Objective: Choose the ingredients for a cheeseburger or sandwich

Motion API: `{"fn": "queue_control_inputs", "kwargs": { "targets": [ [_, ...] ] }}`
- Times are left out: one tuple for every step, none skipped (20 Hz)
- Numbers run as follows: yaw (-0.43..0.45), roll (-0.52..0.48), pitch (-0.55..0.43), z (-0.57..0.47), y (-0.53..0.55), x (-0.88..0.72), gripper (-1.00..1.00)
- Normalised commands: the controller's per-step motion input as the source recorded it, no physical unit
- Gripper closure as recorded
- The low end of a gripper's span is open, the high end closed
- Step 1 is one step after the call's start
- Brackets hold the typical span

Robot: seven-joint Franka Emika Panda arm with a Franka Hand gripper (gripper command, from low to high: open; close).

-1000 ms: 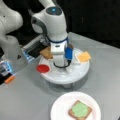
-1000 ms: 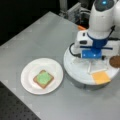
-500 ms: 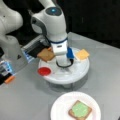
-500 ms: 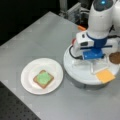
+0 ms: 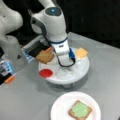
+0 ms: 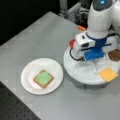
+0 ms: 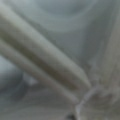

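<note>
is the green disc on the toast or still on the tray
On the toast: in both front views the green disc lies on a toast square on the white plate.

We see a robotics lab: a grey metal table [image 6: 37, 42], a black perforated breadboard [image 6: 15, 107], and dark backdrop curtains [image 5: 100, 17].

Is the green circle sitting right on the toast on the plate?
Touching. In both front views the green disc lies flat on the toast square, toast edges showing around it, on the white paper plate.
</note>
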Motion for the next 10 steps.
{"fn": "queue_control_inputs", "kwargs": {
  "targets": [
    [0.234, 0.073, 0.05, -0.23, -0.08, -0.12, -1.0],
    [0.243, 0.076, 0.045, -0.23, -0.08, -0.11, -1.0],
    [0.251, 0.075, 0.04, -0.23, -0.07, -0.1, -1.0],
    [0.253, 0.069, 0.033, -0.23, -0.06, -0.1, -1.0],
    [0.258, 0.061, 0.026, -0.22, -0.06, -0.09, -1.0],
    [0.264, 0.063, 0.021, -0.22, -0.06, -0.09, -1.0],
    [0.252, 0.063, 0.021, -0.22, -0.06, -0.08, -1.0],
    [0.26, 0.07, 0.019, -0.22, -0.05, -0.07, -1.0],
    [0.268, 0.081, 0.02, -0.23, -0.05, -0.06, -1.0],
    [0.27, 0.091, 0.027, -0.22, -0.05, -0.06, -1.0]
  ]
}}
